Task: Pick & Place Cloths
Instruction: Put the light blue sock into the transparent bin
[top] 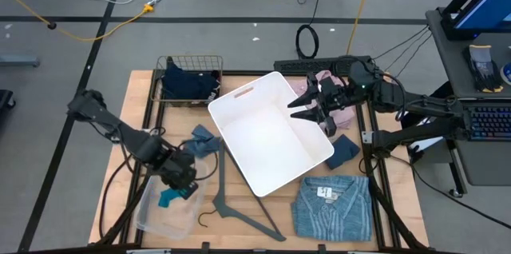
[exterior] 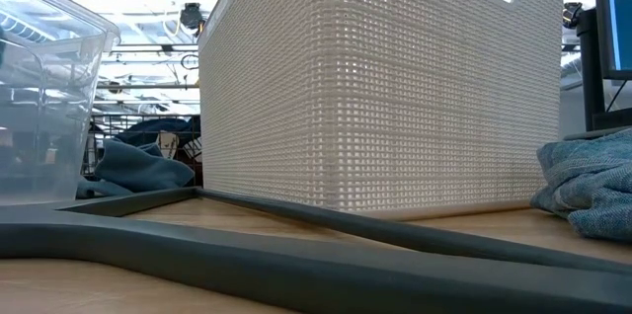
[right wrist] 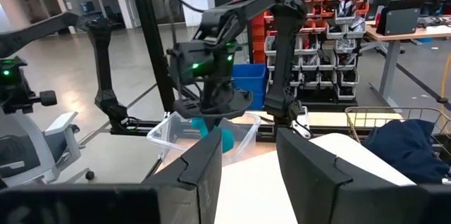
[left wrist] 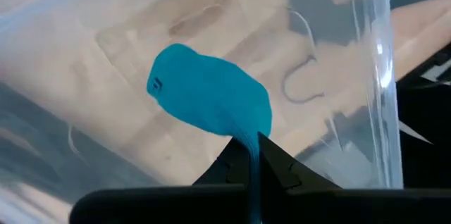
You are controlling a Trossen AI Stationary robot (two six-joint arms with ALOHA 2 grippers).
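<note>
My left gripper (top: 180, 182) hangs over the clear plastic bin (top: 160, 210) at the table's near left, shut on a teal cloth (top: 168, 199). My right gripper (top: 302, 110) is open and hovers over the right rim of the white basket (top: 267, 138), touching nothing. A pink fleece (top: 339, 102) lies under its arm. A navy cloth (top: 190, 83) fills the wire basket (top: 164, 66). A blue-grey cloth (top: 204, 140) lies left of the white basket, and a small navy piece (top: 345, 148) right of it. The striped shirt (top: 331, 206) lies flat near the right front. My left gripper (left wrist: 252, 143) pinches the teal cloth by a narrow gathered end (left wrist: 250, 146) between its two fingers, coming from above. The rest of the cloth (left wrist: 211, 101) hangs bunched below the fingers, lifted clear over the bin's floor.
A grey hanger (top: 231, 206) lies on the table between the clear bin and the striped shirt. In the low view it (exterior: 296, 255) runs across the foreground before the white basket (exterior: 395, 87). A black frame (top: 375, 166) edges the table's right side.
</note>
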